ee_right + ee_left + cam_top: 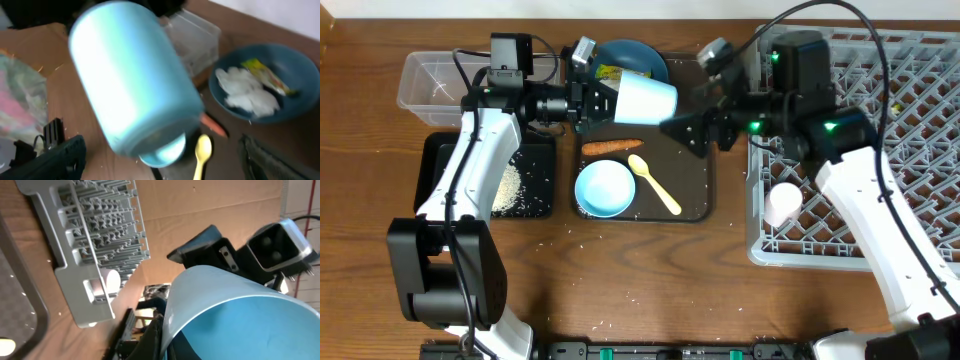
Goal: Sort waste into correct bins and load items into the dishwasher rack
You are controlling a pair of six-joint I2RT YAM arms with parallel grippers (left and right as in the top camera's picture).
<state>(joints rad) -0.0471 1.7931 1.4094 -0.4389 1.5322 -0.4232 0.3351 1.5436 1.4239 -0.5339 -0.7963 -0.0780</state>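
Note:
My left gripper (595, 98) is shut on the rim of the light blue cup (645, 99), holding it on its side above the brown serving tray (705, 190); the cup fills the left wrist view (240, 315) and the right wrist view (132, 85). My right gripper (682, 131) is open just right of the cup's base, its fingers either side of it. On the tray lie the carrot stick (611, 146), the light blue bowl (604, 188) and the yellow spoon (655, 184). The dark blue plate (650, 60) holds tissues (245, 92) and a yellow-green wrapper (265, 75). The pink-white cup (783, 203) lies in the grey rack (920, 130).
The clear tub (425, 85) stands at the back left. The black tray (430, 170) in front of it holds white rice grains (515, 190). Loose grains dot the table in front of the serving tray.

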